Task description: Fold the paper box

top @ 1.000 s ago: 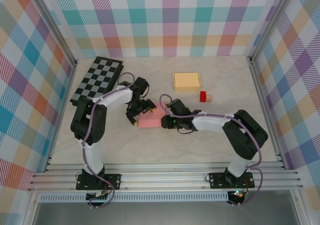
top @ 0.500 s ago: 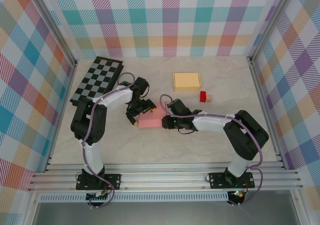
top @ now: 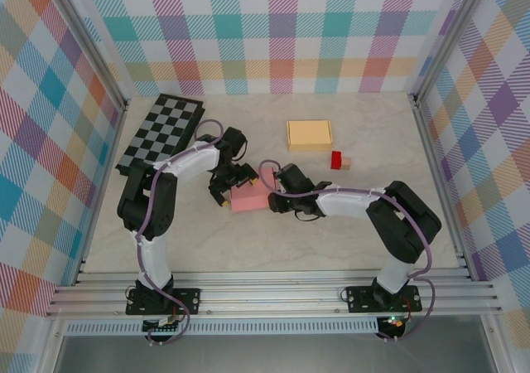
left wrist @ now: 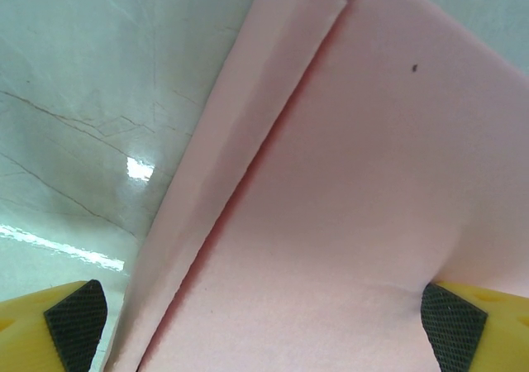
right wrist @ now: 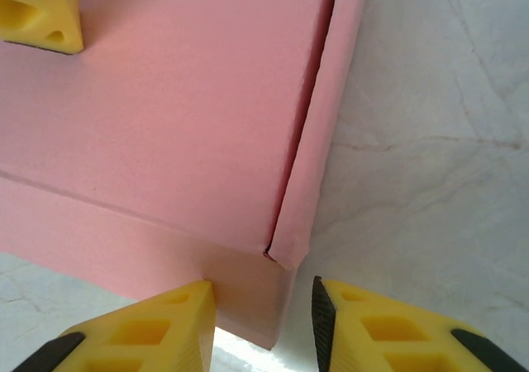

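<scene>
Jaws astride pink box point(right wrist: 165, 116) edges

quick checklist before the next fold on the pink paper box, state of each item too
1. Pink paper box lies between both pincers: ok.
2. Left pincer wide open, straddling the box: ok.
3. Right pincer clamped on the box's corner wall: not ok.
4. Side flap seated flush: not ok, a dark slit shows along its seam.
5. Flat yellow cardboard box and small red block lie apart from the pink box: ok.
</scene>
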You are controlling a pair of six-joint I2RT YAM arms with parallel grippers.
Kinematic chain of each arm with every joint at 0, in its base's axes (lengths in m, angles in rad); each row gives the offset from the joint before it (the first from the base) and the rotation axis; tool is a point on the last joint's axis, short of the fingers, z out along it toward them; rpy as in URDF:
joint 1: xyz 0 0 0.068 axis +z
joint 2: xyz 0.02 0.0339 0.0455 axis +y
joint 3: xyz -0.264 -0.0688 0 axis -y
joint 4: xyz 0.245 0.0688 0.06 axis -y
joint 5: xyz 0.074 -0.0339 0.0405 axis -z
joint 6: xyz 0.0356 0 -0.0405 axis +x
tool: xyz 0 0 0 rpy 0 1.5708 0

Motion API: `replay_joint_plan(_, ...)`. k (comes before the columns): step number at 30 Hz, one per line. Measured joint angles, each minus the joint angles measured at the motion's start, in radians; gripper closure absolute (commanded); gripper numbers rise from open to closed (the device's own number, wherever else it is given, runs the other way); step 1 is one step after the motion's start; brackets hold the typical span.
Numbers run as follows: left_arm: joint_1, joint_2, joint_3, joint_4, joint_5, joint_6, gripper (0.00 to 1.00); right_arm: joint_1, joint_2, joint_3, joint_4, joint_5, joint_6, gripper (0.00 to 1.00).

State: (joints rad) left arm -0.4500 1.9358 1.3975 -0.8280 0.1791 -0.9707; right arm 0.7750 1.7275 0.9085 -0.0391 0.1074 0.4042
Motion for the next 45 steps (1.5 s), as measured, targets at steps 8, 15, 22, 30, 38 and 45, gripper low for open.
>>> replay_joint_plan(8, 0.001, 0.001, 0.000, 0.010, -0.008, 0.000, 0.01, -0.001, 0.024, -0.022, 0.088, 0.040, -0.121, 0.59)
replay_joint_plan(15, 0.003, 0.003, 0.005, 0.014, -0.019, 0.001, 0.01, -0.003, 0.037, -0.032, 0.147, 0.059, -0.190, 0.57)
replay_joint_plan(22, 0.004, 0.006, 0.016, 0.003, -0.027, 0.006, 0.01, -0.009, 0.014, -0.050, 0.154, 0.066, -0.176, 0.53)
replay_joint_plan(30, 0.007, 0.021, 0.064, -0.048, -0.032, 0.018, 0.01, -0.026, -0.098, -0.053, 0.030, 0.067, -0.089, 0.50)
replay_joint_plan(38, 0.017, 0.040, 0.173, -0.087, -0.042, 0.056, 0.01, -0.029, -0.187, -0.016, -0.124, 0.042, 0.035, 0.51)
replay_joint_plan(45, 0.027, 0.038, 0.252, -0.034, -0.011, 0.248, 0.03, -0.029, -0.216, -0.010, -0.222, -0.008, 0.137, 0.52)
